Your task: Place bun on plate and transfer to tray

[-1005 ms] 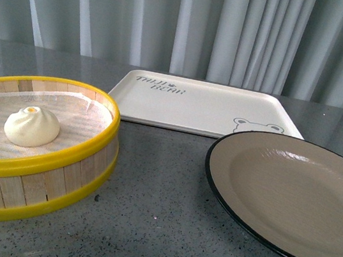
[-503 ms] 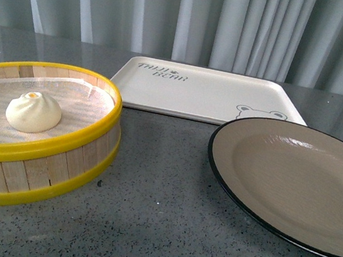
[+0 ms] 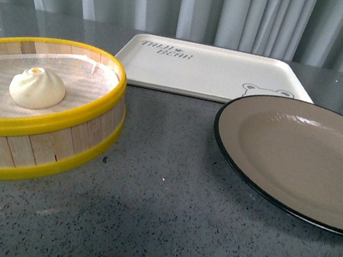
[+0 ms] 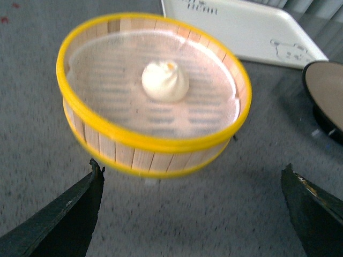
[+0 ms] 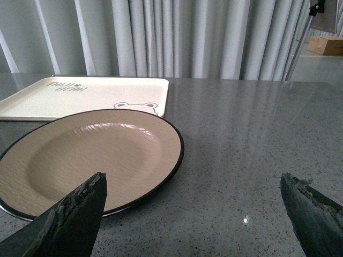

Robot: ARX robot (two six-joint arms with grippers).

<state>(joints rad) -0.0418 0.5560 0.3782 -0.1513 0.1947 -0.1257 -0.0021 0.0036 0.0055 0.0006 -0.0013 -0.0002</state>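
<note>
Bun [image 3: 37, 88] sits in yellow-rimmed steamer basket [image 3: 40, 141], on pale liner, left side of grey counter [image 3: 158, 217]. Plate [image 3: 296, 157] lies flat on right, well apart from basket. Tray [image 3: 212, 70] lies further back, between the two; plate's far rim just beside tray's bear-face corner. Left pincer [image 4: 191, 167] spread wide, gripping nothing, hovering on near side of basket, fingers clear of bun. Right pincer [image 5: 193, 176] also spread wide, gripping nothing, hanging over bare counter off plate's near right side. Pale curtain [image 3: 240, 16] behind counter.
</note>
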